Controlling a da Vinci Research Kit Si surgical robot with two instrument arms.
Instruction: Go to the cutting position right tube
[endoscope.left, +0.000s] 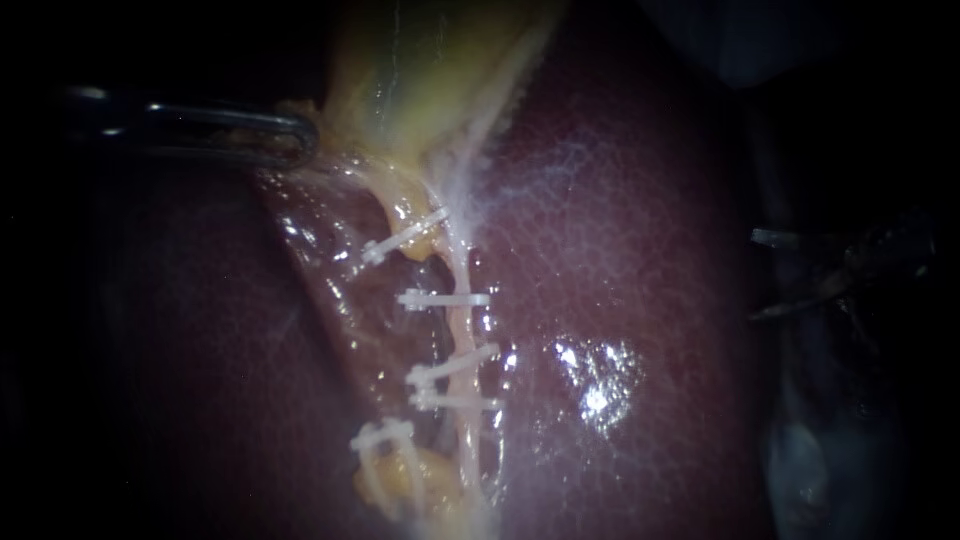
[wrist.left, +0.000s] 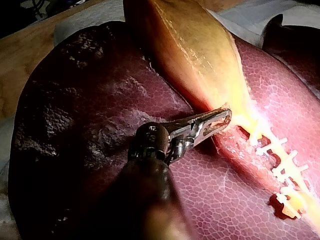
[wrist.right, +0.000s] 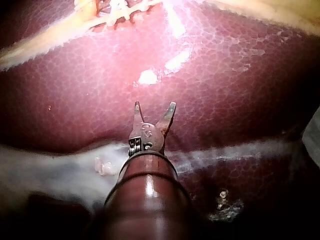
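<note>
Right instrument (endoscope.left: 757, 276) sits at the far right edge of the endoscope view, dim, with its two jaws spread apart and nothing between them. It is well apart from the clips (endoscope.left: 445, 298). Seen from its own wrist camera, the right instrument (wrist.right: 154, 107) has the same open V above bare liver (wrist.right: 225, 75), touching nothing.

Of the two instruments, the left instrument (endoscope.left: 300, 140) comes in at the upper left. Its jaws are closed on the lower edge of the gallbladder (endoscope.left: 430, 70); the left wrist view shows them pinching that yellow edge (wrist.left: 222, 119).

One pale strand, the right tube (endoscope.left: 462, 330), runs down from the gallbladder's base along the groove in the liver (endoscope.left: 620, 250). I count five white clips clearly. Three cross the right tube: one higher up, then a gap of bare tube, then two close together below. The other two lie to the left of it on yellowish tissue, one near the top and one near the bottom. A sixth may lie beneath the lowest, but I cannot tell.
</note>
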